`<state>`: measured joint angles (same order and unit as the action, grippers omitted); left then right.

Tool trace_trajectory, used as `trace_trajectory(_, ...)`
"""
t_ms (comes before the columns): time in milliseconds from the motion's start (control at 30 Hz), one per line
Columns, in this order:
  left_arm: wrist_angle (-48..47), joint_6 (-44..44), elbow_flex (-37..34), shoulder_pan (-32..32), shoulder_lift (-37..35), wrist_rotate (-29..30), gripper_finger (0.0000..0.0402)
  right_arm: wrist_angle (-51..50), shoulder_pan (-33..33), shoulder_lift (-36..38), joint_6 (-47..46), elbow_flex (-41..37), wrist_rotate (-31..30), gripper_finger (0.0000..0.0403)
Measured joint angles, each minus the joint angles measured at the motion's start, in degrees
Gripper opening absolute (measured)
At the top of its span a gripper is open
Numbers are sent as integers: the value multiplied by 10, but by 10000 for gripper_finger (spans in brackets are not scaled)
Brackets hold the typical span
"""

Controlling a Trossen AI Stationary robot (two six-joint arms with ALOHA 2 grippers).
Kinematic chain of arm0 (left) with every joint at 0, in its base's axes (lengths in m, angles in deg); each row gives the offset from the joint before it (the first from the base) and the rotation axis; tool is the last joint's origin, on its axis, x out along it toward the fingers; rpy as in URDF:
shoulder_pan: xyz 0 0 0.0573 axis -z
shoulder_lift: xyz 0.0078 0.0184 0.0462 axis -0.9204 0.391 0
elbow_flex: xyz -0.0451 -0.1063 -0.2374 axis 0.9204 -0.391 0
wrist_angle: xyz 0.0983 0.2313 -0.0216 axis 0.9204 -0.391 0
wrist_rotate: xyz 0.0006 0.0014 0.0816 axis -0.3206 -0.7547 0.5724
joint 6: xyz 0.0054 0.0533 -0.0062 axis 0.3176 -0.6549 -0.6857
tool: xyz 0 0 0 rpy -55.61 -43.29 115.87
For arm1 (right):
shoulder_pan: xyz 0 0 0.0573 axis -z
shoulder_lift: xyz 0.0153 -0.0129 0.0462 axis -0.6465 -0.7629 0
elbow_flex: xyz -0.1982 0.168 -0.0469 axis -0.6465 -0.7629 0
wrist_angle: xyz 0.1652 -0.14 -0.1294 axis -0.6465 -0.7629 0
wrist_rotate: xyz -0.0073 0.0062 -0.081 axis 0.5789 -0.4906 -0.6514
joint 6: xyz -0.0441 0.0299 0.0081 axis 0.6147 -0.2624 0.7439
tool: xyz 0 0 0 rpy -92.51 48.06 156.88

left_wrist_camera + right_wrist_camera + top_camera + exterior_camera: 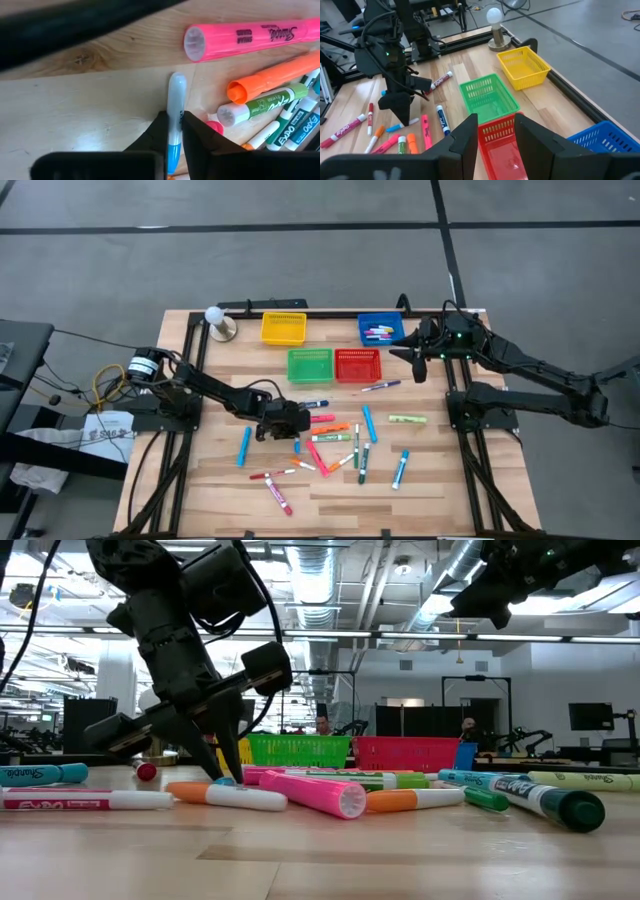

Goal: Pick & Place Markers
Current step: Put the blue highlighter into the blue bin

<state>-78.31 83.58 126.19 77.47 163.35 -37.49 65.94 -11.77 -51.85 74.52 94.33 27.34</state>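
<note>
Where pale wood grain runs, left tool [174, 137] pinching slim white-and-blue marker [175, 107], right tool [495, 131] spread over red mesh basket [501, 150].

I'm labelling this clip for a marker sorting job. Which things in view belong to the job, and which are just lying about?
Job:
- markers scattered on the table
- white and blue marker, gripped by the left end effector

Lying about:
- bulb on stand
- cables beside the table

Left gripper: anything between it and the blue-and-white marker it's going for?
Nothing. The left gripper is shut on the blue-and-white marker, fingers on both sides. The pink marker and orange marker lie beside it, apart.
</note>
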Motion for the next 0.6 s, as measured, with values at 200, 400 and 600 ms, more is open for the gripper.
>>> trace_trajectory(200,0,0,0,0,1,7,43,0,0,0,0,0,1,117)
trace_trajectory(400,0,-14,-1,0,-3,10,37,-1,0,0,0,0,2,117)
trace_trajectory(600,-21,-20,-5,-1,-37,38,41,-5,0,0,0,0,2,117)
